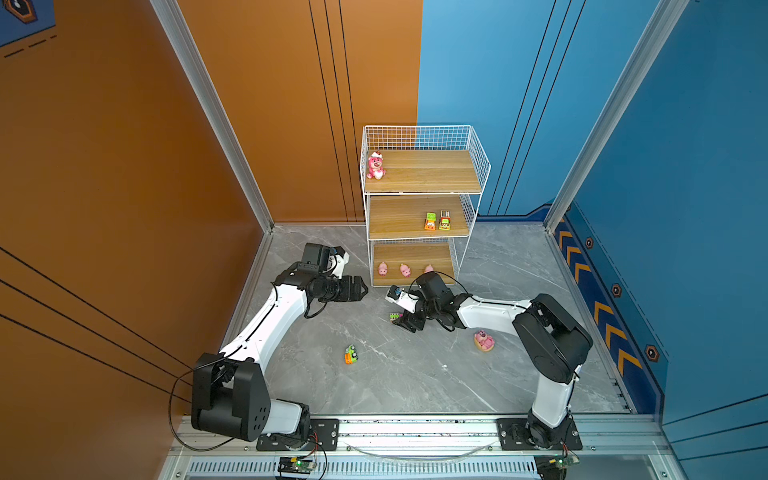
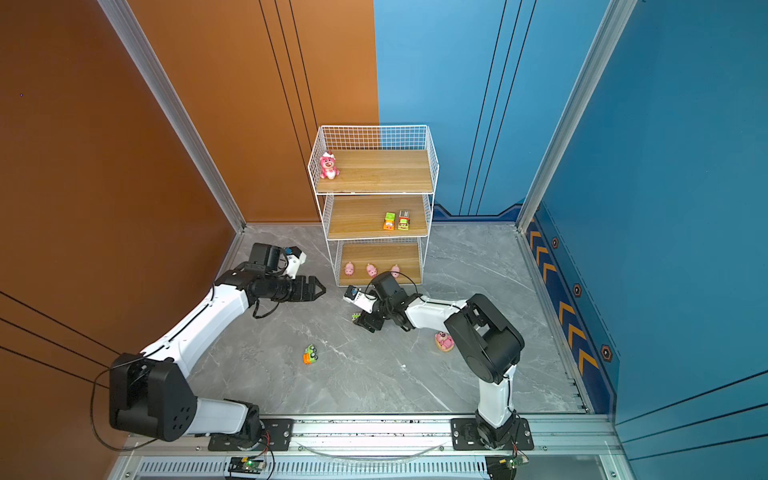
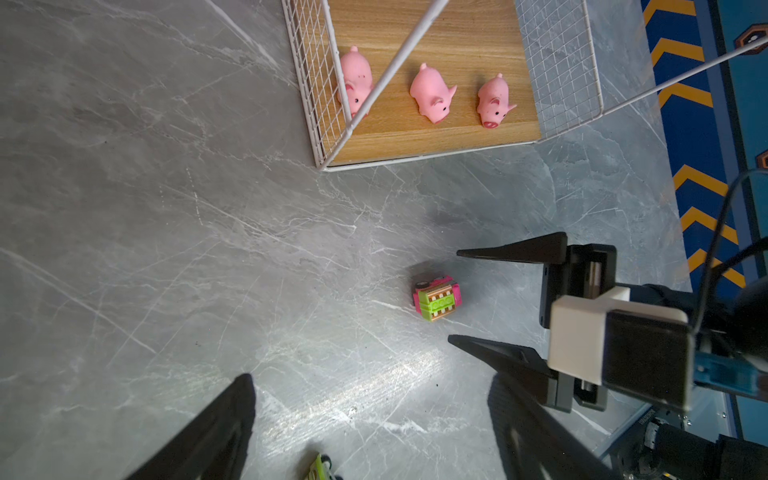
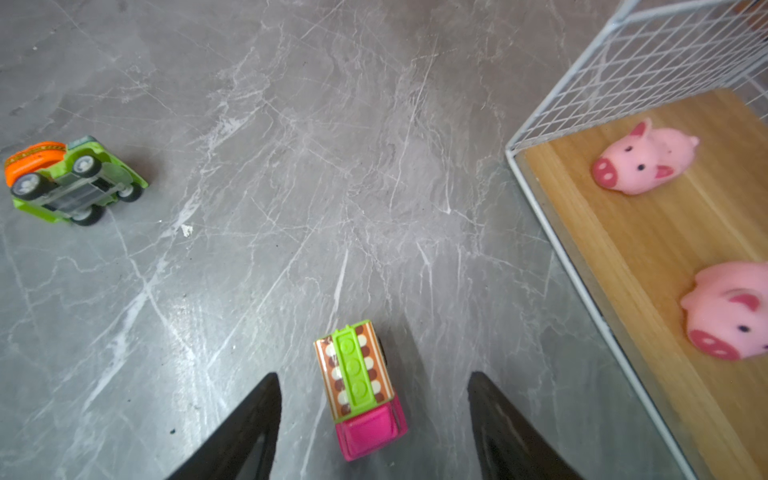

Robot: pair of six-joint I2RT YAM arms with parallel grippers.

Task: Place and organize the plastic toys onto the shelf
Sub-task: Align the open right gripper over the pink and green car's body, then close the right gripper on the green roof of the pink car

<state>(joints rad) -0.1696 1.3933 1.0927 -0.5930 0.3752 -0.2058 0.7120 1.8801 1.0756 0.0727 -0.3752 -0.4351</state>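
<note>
Straddling truck (image 4: 359, 386) with open right gripper (image 4: 372, 374), left gripper (image 3: 370, 378) open too; risks rolling it away if closed off-centre.

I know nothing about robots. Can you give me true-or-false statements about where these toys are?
1. Three pigs sit on the shelf's bottom board. True.
2. The bear on the shelf sits on the middle board. False: it is on the top board.
3. The right gripper is open around a pink truck. True.
4. The green car on the table stands on its wheels. False: it lies on its side.
5. The left gripper holds a pig. False: it is open and empty.
</note>
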